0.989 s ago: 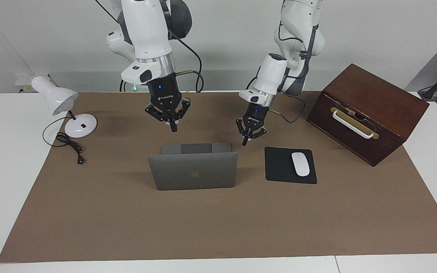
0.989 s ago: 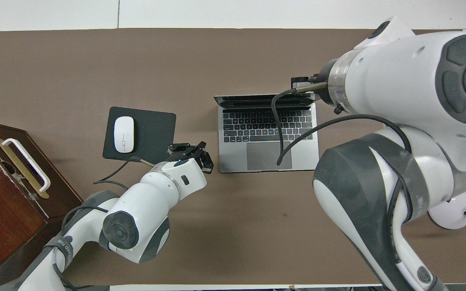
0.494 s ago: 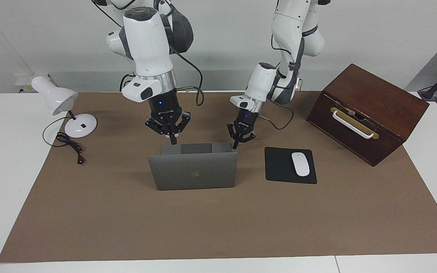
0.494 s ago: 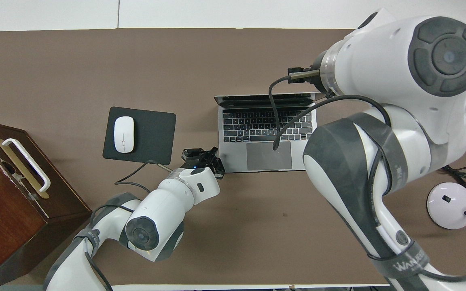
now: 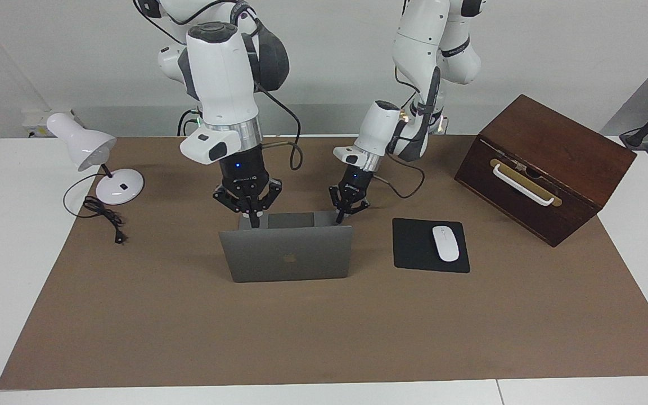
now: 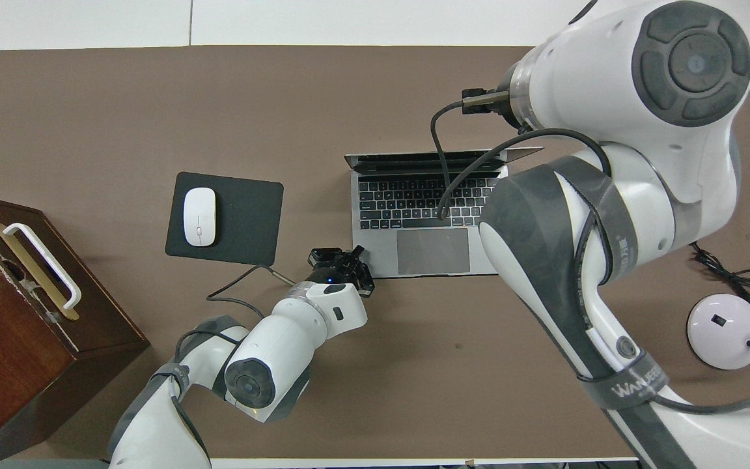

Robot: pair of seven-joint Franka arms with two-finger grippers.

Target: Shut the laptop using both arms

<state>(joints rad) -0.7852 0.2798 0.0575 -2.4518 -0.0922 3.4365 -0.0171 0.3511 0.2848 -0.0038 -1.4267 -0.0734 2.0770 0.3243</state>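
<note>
The silver-grey laptop (image 5: 287, 256) stands open in the middle of the brown mat, its lid upright with the logo side turned away from the robots. Its keyboard (image 6: 424, 202) shows in the overhead view. My right gripper (image 5: 255, 221) is shut, pointing down just over the lid's top edge at the right arm's end; the arm hides part of it in the overhead view. My left gripper (image 5: 339, 218) (image 6: 349, 259) is shut, low over the base's corner nearest the robots at the left arm's end. I cannot tell whether either one touches the laptop.
A black mouse pad (image 5: 414, 250) with a white mouse (image 5: 445, 243) lies beside the laptop toward the left arm's end. A dark wooden box (image 5: 543, 169) with a white handle stands at that end. A white desk lamp (image 5: 96, 154) and its cable sit at the right arm's end.
Both grippers have come down toward the laptop. The left one moved from beside the mouse pad to the base's corner. The lid has not moved.
</note>
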